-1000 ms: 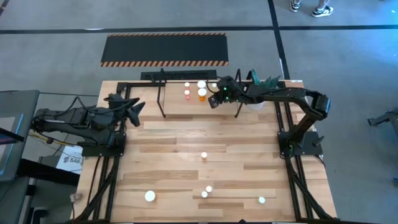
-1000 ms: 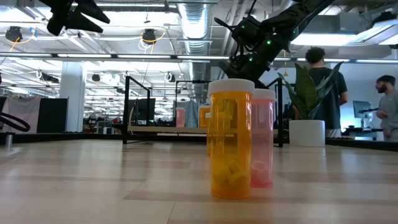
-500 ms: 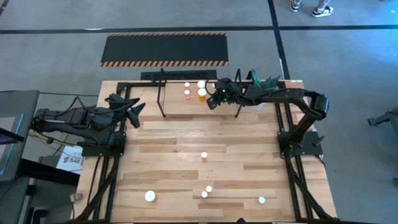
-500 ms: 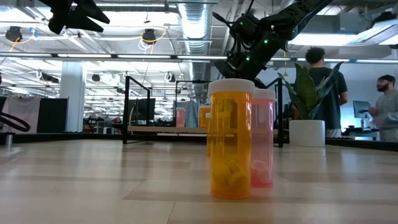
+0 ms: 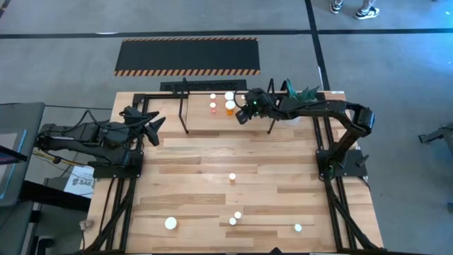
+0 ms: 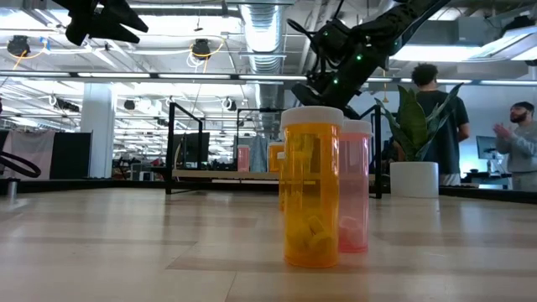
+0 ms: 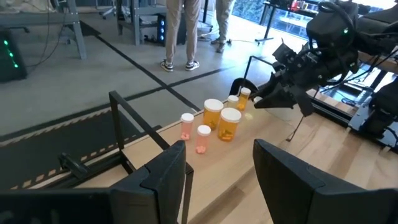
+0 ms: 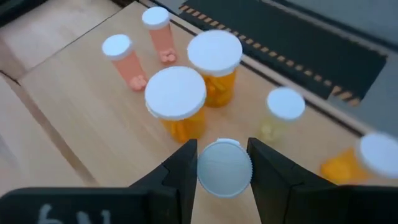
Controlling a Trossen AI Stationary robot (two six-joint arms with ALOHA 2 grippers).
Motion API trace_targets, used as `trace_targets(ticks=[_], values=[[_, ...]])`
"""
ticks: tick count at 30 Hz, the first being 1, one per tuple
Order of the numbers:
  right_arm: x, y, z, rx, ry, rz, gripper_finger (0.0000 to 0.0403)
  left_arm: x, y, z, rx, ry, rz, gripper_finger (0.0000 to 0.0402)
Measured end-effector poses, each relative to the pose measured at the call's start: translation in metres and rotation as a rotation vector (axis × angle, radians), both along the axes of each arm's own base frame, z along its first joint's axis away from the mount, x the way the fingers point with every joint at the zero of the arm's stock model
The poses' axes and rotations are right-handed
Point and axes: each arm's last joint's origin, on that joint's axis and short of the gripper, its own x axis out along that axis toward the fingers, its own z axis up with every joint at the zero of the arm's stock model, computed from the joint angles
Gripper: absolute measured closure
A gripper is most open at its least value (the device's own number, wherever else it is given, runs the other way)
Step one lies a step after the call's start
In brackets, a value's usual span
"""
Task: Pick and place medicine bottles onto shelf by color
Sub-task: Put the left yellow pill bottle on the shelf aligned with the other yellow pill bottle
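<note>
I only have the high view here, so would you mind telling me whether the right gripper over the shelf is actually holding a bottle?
Observer: Yes. In the right wrist view the right gripper has its fingers shut on a white-capped bottle.
Operator: Thank you. What stands just beyond it?
Observer: Two large orange bottles on the shelf, with two small pink bottles farther on.
Operator: And the left gripper?
Observer: The left gripper is open and holds nothing, by the left wrist view.
</note>
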Motion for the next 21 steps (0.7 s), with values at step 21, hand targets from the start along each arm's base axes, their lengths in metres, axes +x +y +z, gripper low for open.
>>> trace_targets(ticks=[21], values=[[-0.0005, -0.0018, 0.0001, 0.012, -0.020, -0.033, 0.0254, 0.0004, -0.0006, -0.0002, -0.010, 0.001, -0.024, 0.0228]])
